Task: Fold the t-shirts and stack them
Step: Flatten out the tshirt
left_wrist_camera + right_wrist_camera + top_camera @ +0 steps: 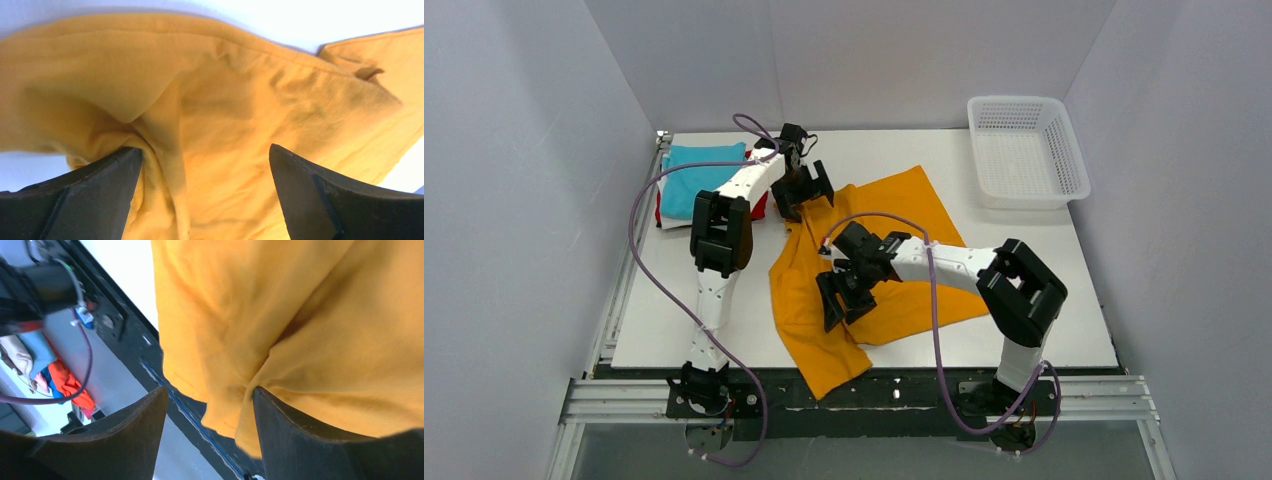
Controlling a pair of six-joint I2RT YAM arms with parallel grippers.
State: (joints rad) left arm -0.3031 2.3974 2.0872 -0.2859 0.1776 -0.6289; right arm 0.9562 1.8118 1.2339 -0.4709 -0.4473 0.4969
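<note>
The mustard-orange t-shirt (884, 250) lies crumpled across the middle of the table, one end hanging over the front edge. My left gripper (802, 192) is open above the shirt's far left edge. In the left wrist view the left gripper (204, 150) has its jaws wide apart, with cloth (225, 100) between them and a fold against the left finger. My right gripper (839, 295) is open over the shirt's left middle. In the right wrist view the right gripper (209, 390) has cloth (300, 315) bunched against its right finger only. A folded stack with the turquoise shirt (696, 180) on top sits at the back left.
Red cloth (760, 206) and white cloth (667, 219) show under the turquoise shirt. A white mesh basket (1024, 150) stands at the back right. The black front rail (130, 335) runs below the shirt's hanging end. Grey walls enclose the table.
</note>
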